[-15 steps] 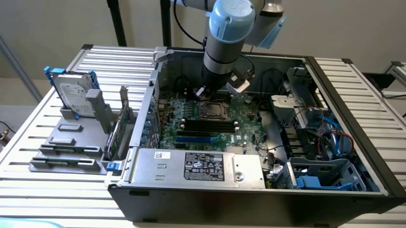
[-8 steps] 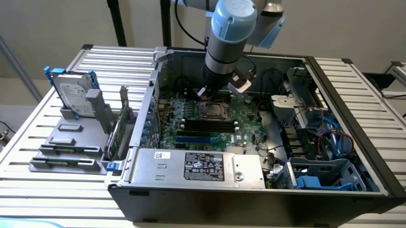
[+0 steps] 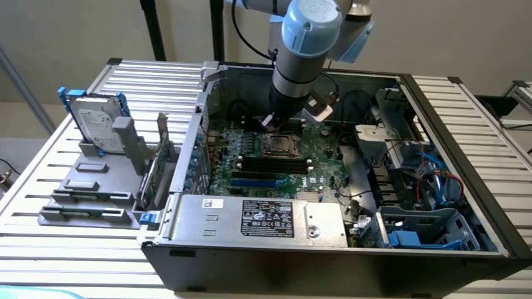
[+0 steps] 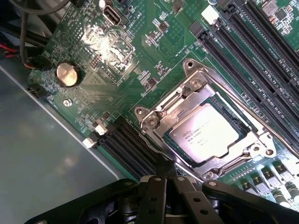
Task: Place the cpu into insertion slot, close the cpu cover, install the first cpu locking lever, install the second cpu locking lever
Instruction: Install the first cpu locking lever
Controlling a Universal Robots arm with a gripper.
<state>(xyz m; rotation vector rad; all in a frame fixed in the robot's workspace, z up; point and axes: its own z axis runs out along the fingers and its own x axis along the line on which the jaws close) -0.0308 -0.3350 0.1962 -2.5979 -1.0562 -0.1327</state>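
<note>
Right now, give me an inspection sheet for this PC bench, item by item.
Surface: slatted table carrying an open PC case.
Job's things: cpu seated in the slot; cover down around it.
Clutter: hard drive on a grey stand, exterior view's left.
Grippers: gripper shut, by the slot's edge.
Cables: blue and red cables inside the case.
Surroundings: plain wall.

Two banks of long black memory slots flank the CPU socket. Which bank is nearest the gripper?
The bank on the coin battery side of the socket; the gripper hangs over its end.
</note>
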